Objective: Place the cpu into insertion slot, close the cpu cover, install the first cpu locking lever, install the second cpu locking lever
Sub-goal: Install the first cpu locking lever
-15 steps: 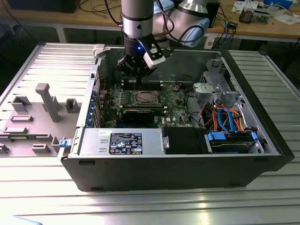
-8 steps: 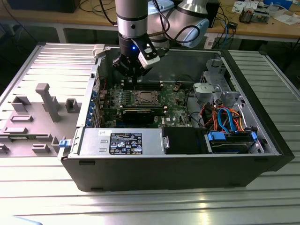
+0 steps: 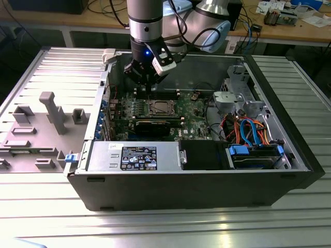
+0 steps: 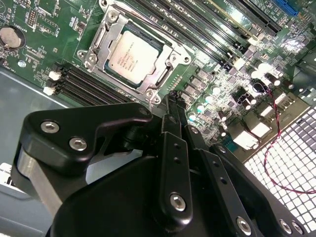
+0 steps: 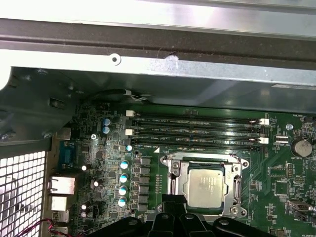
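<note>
The cpu (image 4: pixel 132 55) lies in the insertion slot (image 4: pixel 112 25), just beyond the jaws.

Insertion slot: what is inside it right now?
The cpu sits inside, its silver top visible through the cpu cover window. Whatever lies beneath is covered by the chip.

The arm (image 3: pixel 145 15) is a round silver-grey tube with a black band, and black cables (image 3: pixel 182 23) run along it. A small blue light (image 3: pixel 147 51) glows on the black wrist part. The gripper (image 4: pixel 170 97) is matte black, with flat rounded links and silver screws (image 4: pixel 50 127) on each one.
</note>
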`<act>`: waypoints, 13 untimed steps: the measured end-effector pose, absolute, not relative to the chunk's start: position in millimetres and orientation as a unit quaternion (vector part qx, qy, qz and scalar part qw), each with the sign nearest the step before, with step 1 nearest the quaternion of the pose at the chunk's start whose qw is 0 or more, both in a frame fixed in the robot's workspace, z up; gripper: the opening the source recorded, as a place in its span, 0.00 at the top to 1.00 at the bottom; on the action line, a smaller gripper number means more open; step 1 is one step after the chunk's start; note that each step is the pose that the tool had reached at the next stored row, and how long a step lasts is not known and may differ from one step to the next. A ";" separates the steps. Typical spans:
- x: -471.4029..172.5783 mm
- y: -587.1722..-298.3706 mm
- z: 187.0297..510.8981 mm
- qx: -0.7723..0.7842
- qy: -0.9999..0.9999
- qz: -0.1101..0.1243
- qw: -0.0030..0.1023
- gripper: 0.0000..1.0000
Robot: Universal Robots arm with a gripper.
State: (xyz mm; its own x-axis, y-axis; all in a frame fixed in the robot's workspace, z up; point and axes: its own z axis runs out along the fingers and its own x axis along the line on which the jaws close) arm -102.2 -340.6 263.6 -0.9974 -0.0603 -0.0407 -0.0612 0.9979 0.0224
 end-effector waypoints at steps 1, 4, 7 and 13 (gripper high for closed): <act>-102.2 -340.6 263.6 -0.030 0.999 0.012 0.020 0.89; -102.3 -340.6 263.6 -0.030 0.999 0.012 0.020 0.89; -108.2 -339.7 263.6 -0.030 0.999 0.012 0.020 0.89; -118.0 -339.0 263.5 -0.031 0.999 0.012 0.020 0.89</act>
State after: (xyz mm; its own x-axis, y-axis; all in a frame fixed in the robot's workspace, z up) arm -118.0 -339.0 263.5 -0.9973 -0.0615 -0.0407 -0.0624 0.9978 0.0224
